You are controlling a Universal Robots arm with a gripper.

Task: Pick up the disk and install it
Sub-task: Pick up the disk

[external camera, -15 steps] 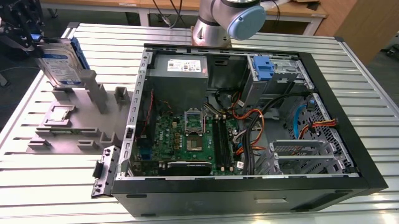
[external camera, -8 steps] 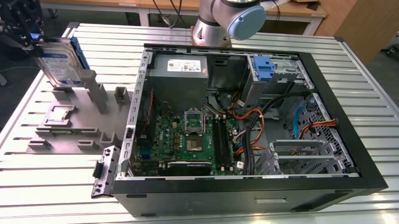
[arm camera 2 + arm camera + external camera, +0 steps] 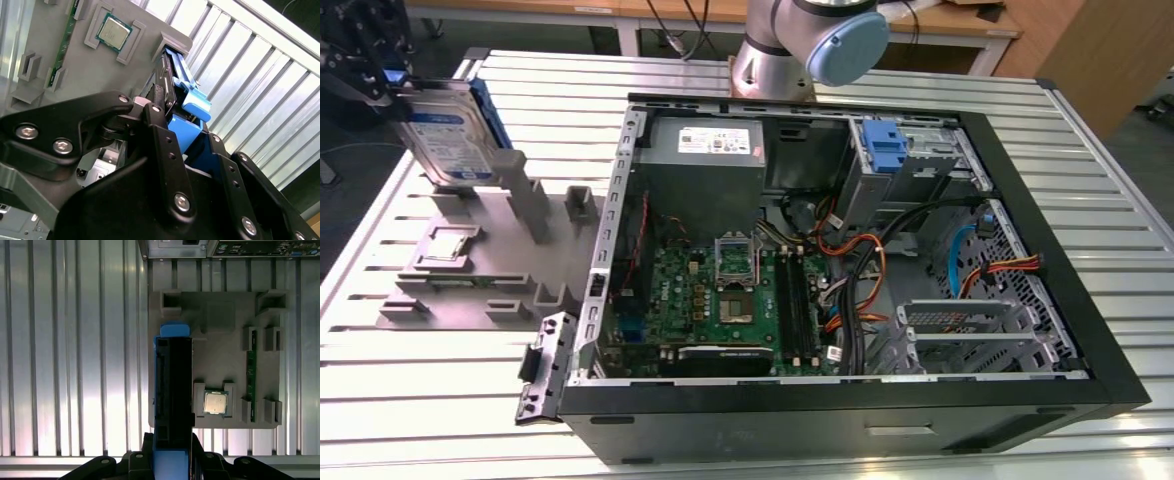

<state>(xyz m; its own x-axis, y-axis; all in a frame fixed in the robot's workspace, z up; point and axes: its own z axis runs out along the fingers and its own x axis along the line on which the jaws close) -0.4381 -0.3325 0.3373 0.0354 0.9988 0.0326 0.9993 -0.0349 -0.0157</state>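
Pick-up step, judged near its end: gripper (image 3: 398,82) clamped on the upper edge of the disk (image 3: 443,135), which stands upright at the upper left of the exterior view, over the grey fixture tray (image 3: 467,290) beside the open computer case (image 3: 854,410). Whether its lower end is free of the tray's slot cannot be told. Transfer calls for a straight lift clear of the tray's posts and the case wall.
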